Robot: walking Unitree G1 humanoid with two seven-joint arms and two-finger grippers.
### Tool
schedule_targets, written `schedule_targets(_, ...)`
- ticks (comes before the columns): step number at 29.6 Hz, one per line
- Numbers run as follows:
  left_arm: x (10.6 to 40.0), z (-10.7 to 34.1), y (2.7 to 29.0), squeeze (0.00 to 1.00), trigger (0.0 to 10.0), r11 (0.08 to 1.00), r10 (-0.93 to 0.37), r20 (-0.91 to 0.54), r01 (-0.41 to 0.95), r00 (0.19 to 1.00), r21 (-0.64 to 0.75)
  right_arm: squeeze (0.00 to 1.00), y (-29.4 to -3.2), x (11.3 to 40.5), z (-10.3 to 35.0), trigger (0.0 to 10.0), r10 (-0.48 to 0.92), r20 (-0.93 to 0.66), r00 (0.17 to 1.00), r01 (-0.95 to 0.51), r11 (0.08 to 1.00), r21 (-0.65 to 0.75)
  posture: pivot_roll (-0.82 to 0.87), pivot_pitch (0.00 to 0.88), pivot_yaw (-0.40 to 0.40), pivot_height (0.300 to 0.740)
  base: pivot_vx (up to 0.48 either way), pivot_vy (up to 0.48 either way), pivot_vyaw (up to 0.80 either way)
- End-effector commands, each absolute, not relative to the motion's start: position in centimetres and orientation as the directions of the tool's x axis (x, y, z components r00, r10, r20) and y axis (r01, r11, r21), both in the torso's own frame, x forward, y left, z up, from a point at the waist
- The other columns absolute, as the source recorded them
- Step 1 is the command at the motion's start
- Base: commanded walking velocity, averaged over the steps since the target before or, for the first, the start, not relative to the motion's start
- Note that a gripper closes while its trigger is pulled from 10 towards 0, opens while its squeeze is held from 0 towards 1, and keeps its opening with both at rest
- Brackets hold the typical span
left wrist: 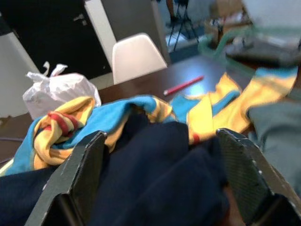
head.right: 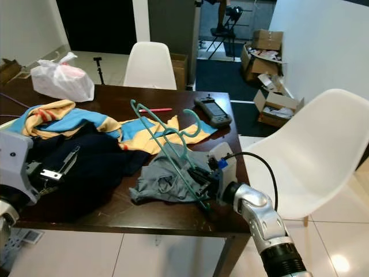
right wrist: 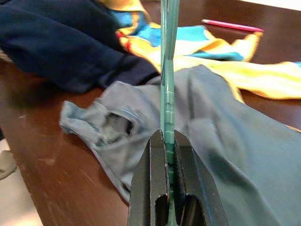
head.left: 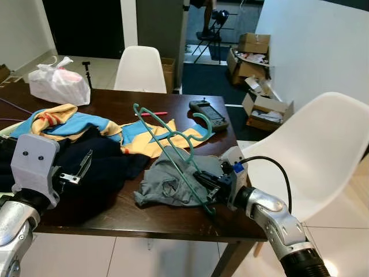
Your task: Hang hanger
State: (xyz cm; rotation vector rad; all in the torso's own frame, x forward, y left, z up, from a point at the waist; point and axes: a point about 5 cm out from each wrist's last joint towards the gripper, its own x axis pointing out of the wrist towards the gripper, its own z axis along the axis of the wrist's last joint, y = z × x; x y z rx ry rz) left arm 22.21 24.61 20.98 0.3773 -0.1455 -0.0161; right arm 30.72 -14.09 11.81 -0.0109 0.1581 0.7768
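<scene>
A dark wooden bench stands on a pale tiled floor, with one white chair at its far side and another white chair at the robot's right; cardboard boxes lie along the white wall behind. On the bench lie a white plastic bag, a yellow and blue garment, a dark navy garment, a grey garment near the front edge, a red pen and a dark handheld device. The teal hanger stands tilted over the grey garment, its hook up toward the far side and its lower end down by the bench's front edge. The right gripper is pressed together on the hanger's shoulder bar, the bar running between its two black fingers just above the grey cloth. The right arm reaches in from beyond the bench's right front corner, forearm angled up and inward, with a black cable looping over the wrist. The left gripper hovers over the navy garment with its fingers spread wide and nothing between them; the left arm comes in low at the bench's left front edge.
</scene>
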Motion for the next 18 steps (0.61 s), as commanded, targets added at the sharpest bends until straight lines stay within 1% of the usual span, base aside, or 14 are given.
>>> schedule_targets(1, 21.6, 20.4, 26.6, 0.0, 10.0, 0.873, 0.076, 0.077, -0.103, 0.994, 0.477, 0.0, -14.5, 30.5, 11.1, 10.0, 0.685, -0.162, 0.711, -0.685, 0.726, 0.062, 0.18, 0.0, -0.086, 0.74, 0.0, 0.0, 0.0)
schedule_targets(2, 21.6, 20.4, 26.6, 0.0, 10.0, 0.873, 0.076, 0.077, -0.103, 0.994, 0.477, 0.0, -14.5, 30.5, 11.1, 10.0, 0.685, -0.162, 0.711, -0.685, 0.726, 0.062, 0.18, 0.0, -0.086, 0.74, 0.0, 0.0, 0.0)
schedule_targets(4, 20.7, 20.1, 28.9, 0.0, 10.0, 0.828, 0.253, 0.064, -0.251, 0.965, 0.502, 0.0, -14.5, 30.5, 11.0, 10.0, 0.687, -0.161, 0.709, -0.687, 0.724, 0.063, 0.19, 0.0, -0.092, 0.74, 0.0, 0.0, 0.0)
schedule_targets(5, 20.7, 20.1, 28.9, 0.0, 10.0, 0.828, 0.253, 0.064, -0.251, 0.965, 0.502, 0.0, -14.5, 30.5, 11.0, 10.0, 0.687, -0.161, 0.709, -0.687, 0.724, 0.063, 0.19, 0.0, -0.092, 0.74, 0.0, 0.0, 0.0)
schedule_targets(6, 20.2, 19.9, 29.6, 0.0, 10.0, 0.803, 0.325, 0.063, -0.31, 0.944, 0.509, 0.0, -14.4, 30.5, 11.0, 10.0, 0.688, -0.162, 0.707, -0.689, 0.722, 0.061, 0.19, 0.0, -0.092, 0.74, 0.0, 0.0, 0.0)
schedule_targets(7, 19.8, 19.7, 30.0, 0.0, 10.0, 0.784, 0.368, 0.062, -0.346, 0.928, 0.516, 0.0, -14.4, 30.5, 11.0, 10.0, 0.689, -0.163, 0.706, -0.69, 0.721, 0.06, 0.19, 0.0, -0.092, 0.74, 0.0, 0.0, 0.0)
schedule_targets(9, 19.5, 19.5, 30.1, 0.0, 10.0, 0.775, 0.395, 0.066, -0.371, 0.916, 0.511, 0.0, -14.4, 30.4, 11.0, 10.0, 0.692, -0.165, 0.702, -0.694, 0.718, 0.058, 0.19, 0.0, -0.092, 0.74, 0.0, 0.0, 0.0)
schedule_targets(10, 19.3, 19.3, 30.1, 0.0, 10.0, 0.776, 0.427, 0.083, -0.412, 0.9, 0.478, 0.0, -14.3, 30.4, 11.0, 10.0, 0.696, -0.163, 0.7, -0.699, 0.714, 0.048, 0.19, 0.0, -0.1, 0.74, 0.0, 0.0, 0.8)
schedule_targets(11, 19.3, 19.3, 30.1, 0.0, 10.0, 0.776, 0.427, 0.083, -0.412, 0.9, 0.478, 0.0, -14.3, 30.4, 11.0, 10.0, 0.696, -0.163, 0.7, -0.699, 0.714, 0.048, 0.19, 0.0, -0.1, 0.74, 0.0, 0.0, 0.8)
schedule_targets(13, 19.1, 19.2, 29.7, 0.0, 10.0, 0.797, 0.462, 0.116, -0.469, 0.879, 0.38, 0.0, -14.3, 30.2, 11.0, 10.0, 0.707, -0.16, 0.689, -0.711, 0.702, 0.035, 0.19, 0.0, -0.104, 0.74, 0.0, 0.0, 0.79)
schedule_targets(14, 19.1, 19.4, 29.1, 0.0, 10.0, 0.817, 0.447, 0.152, -0.471, 0.882, 0.333, 0.0, -14.3, 30.2, 11.0, 10.0, 0.709, -0.159, 0.687, -0.714, 0.699, 0.035, 0.19, 0.0, -0.104, 0.74, 0.0, 0.0, 0.79)
schedule_targets(15, 19.1, 19.4, 29.1, 0.0, 10.0, 0.817, 0.447, 0.152, -0.471, 0.882, 0.333, 0.0, -14.3, 30.2, 11.0, 10.0, 0.709, -0.159, 0.687, -0.714, 0.699, 0.035, 0.19, 0.0, -0.104, 0.74, 0.0, 0.0, 0.79)
schedule_targets(17, 19.4, 19.7, 27.8, 0.0, 10.0, 0.838, 0.393, 0.21, -0.443, 0.895, 0.319, 0.0, -14.3, 30.1, 11.0, 10.0, 0.712, -0.157, 0.684, -0.716, 0.697, 0.044, 0.19, 0.0, -0.104, 0.74, 0.0, 0.0, 0.79)
schedule_targets(18, 19.4, 19.7, 27.8, 0.0, 10.0, 0.838, 0.393, 0.21, -0.443, 0.895, 0.319, 0.0, -14.3, 30.1, 11.0, 10.0, 0.712, -0.157, 0.684, -0.716, 0.697, 0.044, 0.19, 0.0, -0.104, 0.74, 0.0, 0.0, 0.79)
